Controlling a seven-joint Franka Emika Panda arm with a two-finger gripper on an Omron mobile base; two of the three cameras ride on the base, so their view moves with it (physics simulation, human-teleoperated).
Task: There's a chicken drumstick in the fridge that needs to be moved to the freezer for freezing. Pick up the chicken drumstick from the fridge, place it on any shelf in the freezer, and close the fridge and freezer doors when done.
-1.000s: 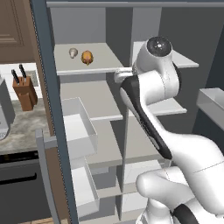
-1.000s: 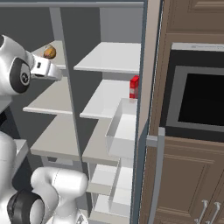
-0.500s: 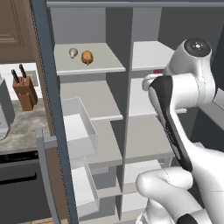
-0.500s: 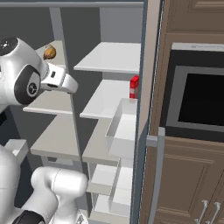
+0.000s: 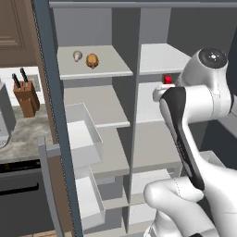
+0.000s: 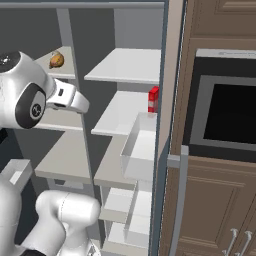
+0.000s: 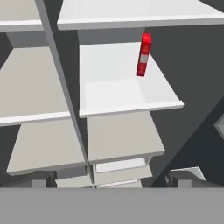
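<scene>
Both doors of the tall dark unit stand open, and the chicken drumstick [image 5: 92, 60] lies on the top shelf [image 5: 106, 68] of the left compartment, just beside a small pale knob [image 5: 77, 56]. In the right base view the drumstick [image 6: 56, 60] shows on that same high shelf, above and behind the arm's white wrist. The hand [image 7: 111, 181] faces the other compartment, where a slim red box [image 7: 144, 54] stands upright on a pale shelf [image 7: 131, 103]. Its two dark fingertips [image 7: 41, 180] sit wide apart at the bottom corners of the hand view with nothing between them, so the hand is released and empty. Judged from this layout, the pickup and the placing on a shelf of the left compartment are complete: only the closing of both doors remains. The left door [image 5: 48, 115] and the right door [image 6: 162, 130] stand edge-on to the cameras.
</scene>
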